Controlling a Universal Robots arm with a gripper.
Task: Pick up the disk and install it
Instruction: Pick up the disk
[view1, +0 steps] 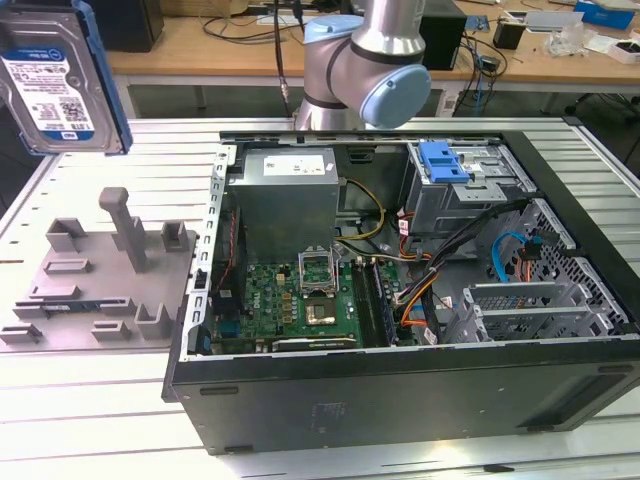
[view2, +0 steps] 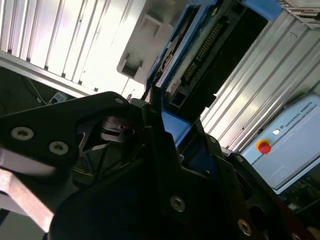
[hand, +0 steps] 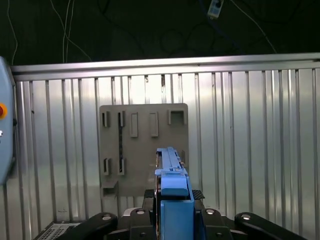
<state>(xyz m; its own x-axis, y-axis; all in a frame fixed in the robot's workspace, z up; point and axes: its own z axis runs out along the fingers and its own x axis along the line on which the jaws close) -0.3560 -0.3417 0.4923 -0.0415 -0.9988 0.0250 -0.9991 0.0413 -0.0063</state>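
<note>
disk (view1: 50, 85), blue-framed, upright, label showing

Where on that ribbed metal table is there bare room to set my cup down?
Bare table lies between the grey holder plate and the near edge, at the exterior view's left of the open computer case. Inside the case it is crowded with boards and cables. The claw grips the disk.

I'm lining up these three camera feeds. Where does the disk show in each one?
Exterior view: the disk hangs at the exterior view's upper left, label facing out, above the grey fixture plate.
First wrist view: the disk edge-on, rising from the pincer, before that plate.
Second wrist view: its connector end, clamped in the pincer, plate beyond.
Shared landmark: the grey fixture plate.
</note>
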